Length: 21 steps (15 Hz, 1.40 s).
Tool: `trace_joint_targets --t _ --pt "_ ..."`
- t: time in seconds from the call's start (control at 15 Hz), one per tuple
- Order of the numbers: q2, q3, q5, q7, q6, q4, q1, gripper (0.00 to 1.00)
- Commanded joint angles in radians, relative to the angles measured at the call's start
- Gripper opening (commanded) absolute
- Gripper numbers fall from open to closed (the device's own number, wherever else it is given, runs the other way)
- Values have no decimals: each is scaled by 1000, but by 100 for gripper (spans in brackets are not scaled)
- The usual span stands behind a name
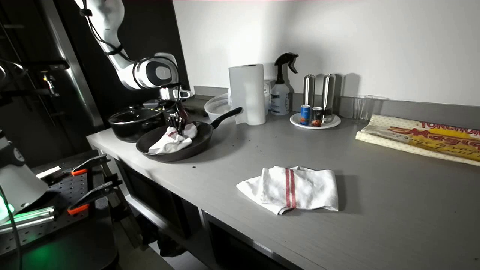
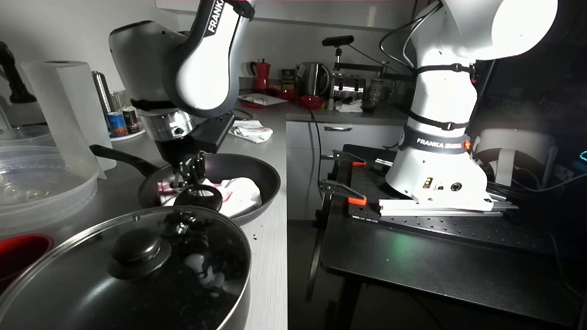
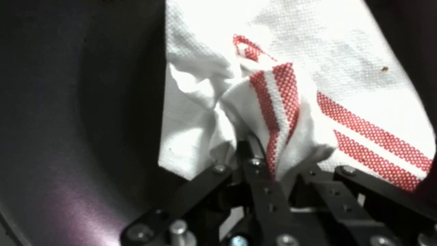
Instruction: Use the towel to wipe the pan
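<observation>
A white towel with red stripes (image 1: 170, 144) lies bunched inside the black frying pan (image 1: 195, 149). Both also show in an exterior view, the towel (image 2: 243, 192) and the pan (image 2: 271, 179). My gripper (image 1: 179, 128) points down into the pan and is shut on a bunched fold of the towel. In the wrist view the fold rises between the fingers (image 3: 273, 162), and the rest of the towel (image 3: 307, 44) spreads over the dark pan floor (image 3: 51, 102). The fingertips are partly hidden by cloth. The pan handle (image 1: 227, 117) points toward the paper roll.
A lidded black pot (image 1: 131, 122) stands close beside the pan. A paper roll (image 1: 247, 93) and a clear plastic tub (image 2: 46, 201) stand near the handle. A second folded striped towel (image 1: 300, 189) lies on the counter. A plate (image 1: 330, 122) holds shakers and small cans.
</observation>
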Motion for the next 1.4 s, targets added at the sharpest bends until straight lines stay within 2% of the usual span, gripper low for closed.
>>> trace_joint_targets --t 0.0,0.27,0.87,1.07,1.33 --pt "-4 1 -35 10 -5 -15 25 3" --pt "12 -24 -19 28 2 3 -1 3" --pt "9 -76 17 43 4 3 -124 3" --pt "3 -59 20 32 -4 -10 -131 3" --pt "-26 -35 -13 14 -1 -71 -95 3"
